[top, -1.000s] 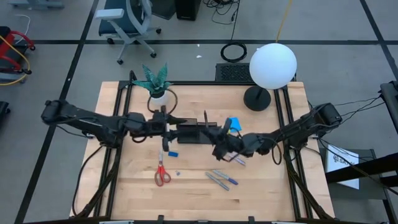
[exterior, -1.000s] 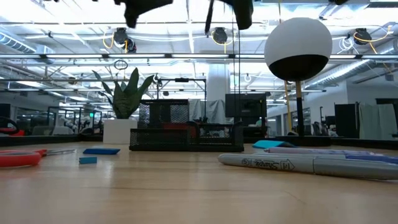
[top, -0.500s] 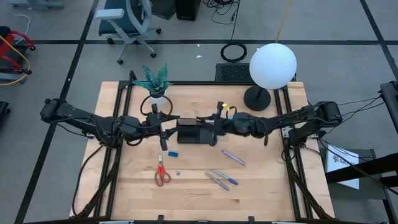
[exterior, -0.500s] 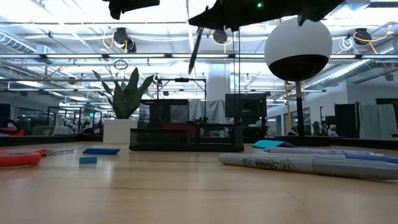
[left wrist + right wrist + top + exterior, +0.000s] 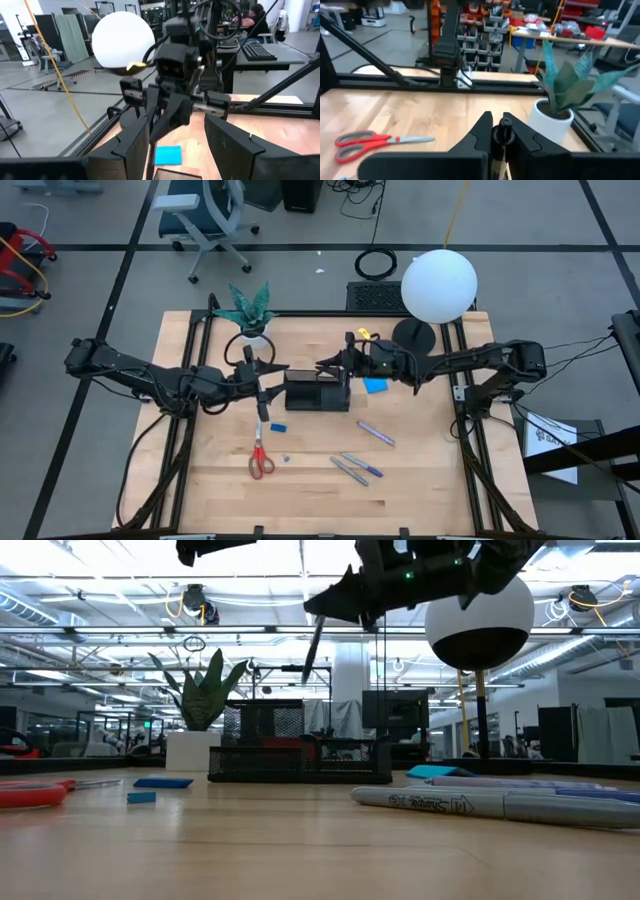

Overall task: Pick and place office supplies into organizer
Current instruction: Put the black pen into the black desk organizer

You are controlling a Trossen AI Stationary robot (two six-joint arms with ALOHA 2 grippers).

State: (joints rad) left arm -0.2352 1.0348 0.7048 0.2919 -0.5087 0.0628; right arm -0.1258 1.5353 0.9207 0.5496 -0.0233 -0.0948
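The black organizer (image 5: 317, 393) stands mid-table. My right gripper (image 5: 327, 367) hovers over its far side, shut on a dark pen (image 5: 312, 650). My left gripper (image 5: 268, 370) waits open just left of the organizer, holding nothing. The blue note pad (image 5: 375, 385) lies flat to the right of the organizer. Red-handled scissors (image 5: 261, 461) and a tiny blue block (image 5: 278, 426) lie nearer the front. Three pens (image 5: 356, 468) lie front right. My right gripper pinches the pen near its upper end (image 5: 504, 131) between its two fingers. The fingers are level and reach in from the table's right. The pen hangs slanting below them (image 5: 308, 665), lifted clear above the organizer.
A potted plant (image 5: 250, 315) stands at the far edge, left of centre. A lamp with a white globe (image 5: 438, 285) and round black base (image 5: 412, 338) stands at the far right. Bare wood lies along the front edge.
My right gripper has swung toward the table's far edge and a little left, from beside the note pad to over the organizer. Its wrist rolled on the way. The pen it carries went from hanging upright to slanting. The note pad is uncovered now.
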